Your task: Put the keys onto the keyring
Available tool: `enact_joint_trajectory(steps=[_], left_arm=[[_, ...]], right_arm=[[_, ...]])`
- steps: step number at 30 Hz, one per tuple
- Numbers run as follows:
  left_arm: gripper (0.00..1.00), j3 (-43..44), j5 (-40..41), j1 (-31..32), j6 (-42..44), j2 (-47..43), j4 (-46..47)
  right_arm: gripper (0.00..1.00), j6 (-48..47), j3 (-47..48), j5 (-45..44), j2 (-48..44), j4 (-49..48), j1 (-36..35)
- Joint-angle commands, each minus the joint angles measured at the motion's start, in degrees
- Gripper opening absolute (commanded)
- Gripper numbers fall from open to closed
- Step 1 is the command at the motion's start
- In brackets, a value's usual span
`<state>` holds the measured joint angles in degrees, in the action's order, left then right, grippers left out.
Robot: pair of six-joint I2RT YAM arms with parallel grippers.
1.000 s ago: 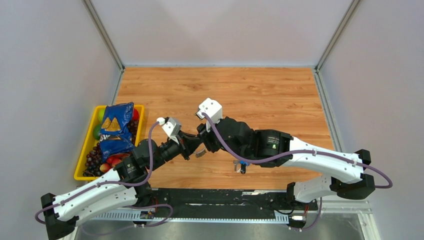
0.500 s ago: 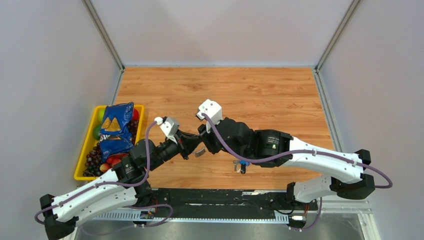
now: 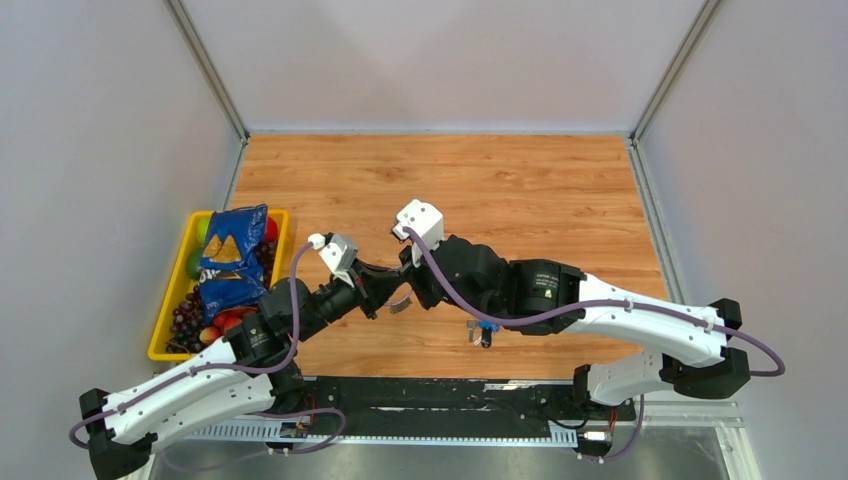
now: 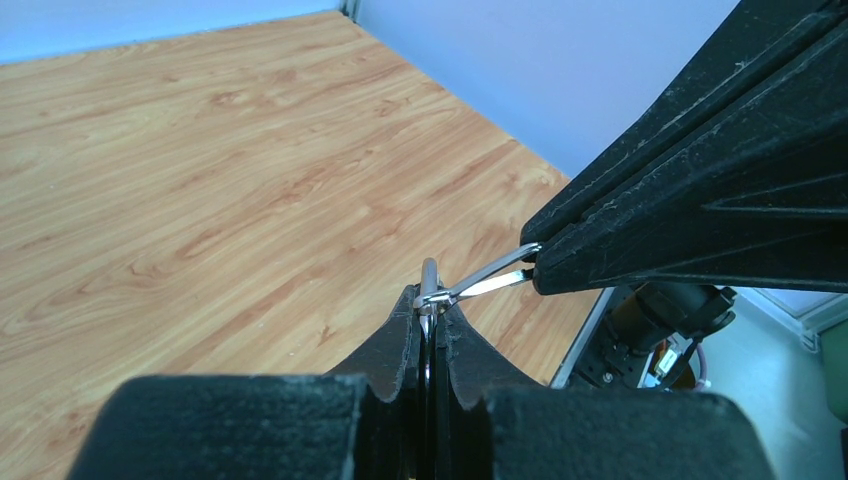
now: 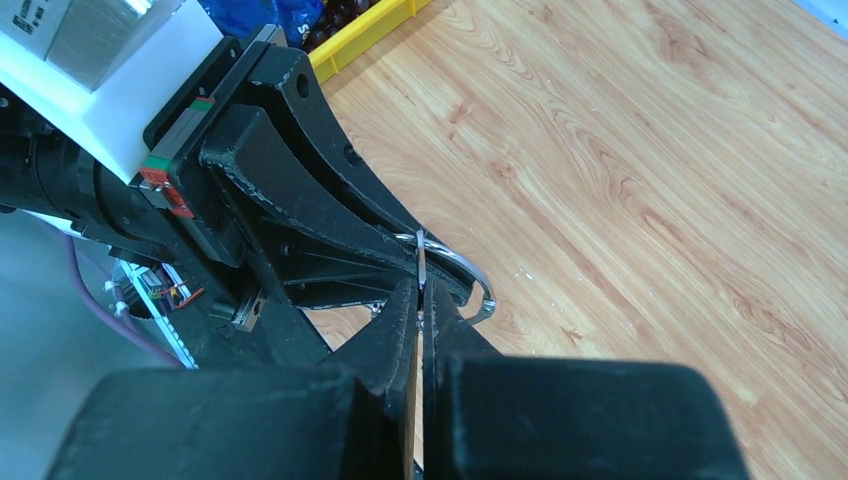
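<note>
In the overhead view the two arms meet at mid-frame over the wooden desk (image 3: pixel 500 190). The left end effector (image 3: pixel 388 292) and the right end effector (image 3: pixel 410 284) stand tip to tip, and the keyring (image 3: pixel 402 303) shows as a small silver arc just below where they meet. A few loose keys (image 3: pixel 481 330), one with a blue head, lie on the desk under the right arm, lower centre. At the left edge a yellow bin (image 3: pixel 158 330) holds a blue chip bag (image 3: pixel 232 255) and fruit.

In the left wrist view the left end effector (image 4: pixel 428 305) is clenched on the keyring (image 4: pixel 429 275), seen edge-on at centre frame. A slim silver key (image 4: pixel 490 283) runs from the ring up and right into the tip of the right end effector (image 4: pixel 535 262).

In the right wrist view the right end effector (image 5: pixel 420 300) is clenched on the silver key (image 5: pixel 421 262), seen edge-on. The keyring (image 5: pixel 468 268) curves out to its right, held above the desk (image 5: pixel 650 150). The ring's other end meets the left end effector (image 5: pixel 398 240) at upper left.
</note>
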<state>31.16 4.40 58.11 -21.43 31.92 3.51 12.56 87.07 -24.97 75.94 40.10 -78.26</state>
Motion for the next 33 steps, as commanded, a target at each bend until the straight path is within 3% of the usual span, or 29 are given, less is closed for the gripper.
enact_joint_trajectory(steps=[1,4,9,13,19,26,33], left_arm=[[0.00,1.99,-0.85,0.19,-0.40,-0.44,1.40],[0.04,1.63,-1.46,0.22,0.32,-0.76,0.83],[0.43,1.06,-3.48,0.17,1.57,-3.04,-0.95],[0.54,2.03,-5.93,0.23,3.23,-4.83,-4.57],[0.63,3.24,-7.47,0.18,5.63,-7.84,-9.06],[0.62,2.62,-8.65,0.18,8.46,-10.28,-7.91],[0.62,1.83,-8.62,0.20,12.20,-12.48,-5.38]], right_arm=[[0.00,0.01,2.56,-0.12,0.31,-0.46,-0.88],[0.00,-0.47,3.71,0.92,0.89,-0.04,-1.51],[0.00,1.51,7.40,0.98,2.45,4.11,-1.61],[0.00,4.16,11.35,2.09,4.37,8.78,-1.58],[0.00,6.40,18.86,2.05,8.12,16.30,-1.55],[0.00,9.29,27.52,6.68,12.51,24.07,-0.23],[0.00,11.79,30.06,11.29,14.77,28.83,2.61]])
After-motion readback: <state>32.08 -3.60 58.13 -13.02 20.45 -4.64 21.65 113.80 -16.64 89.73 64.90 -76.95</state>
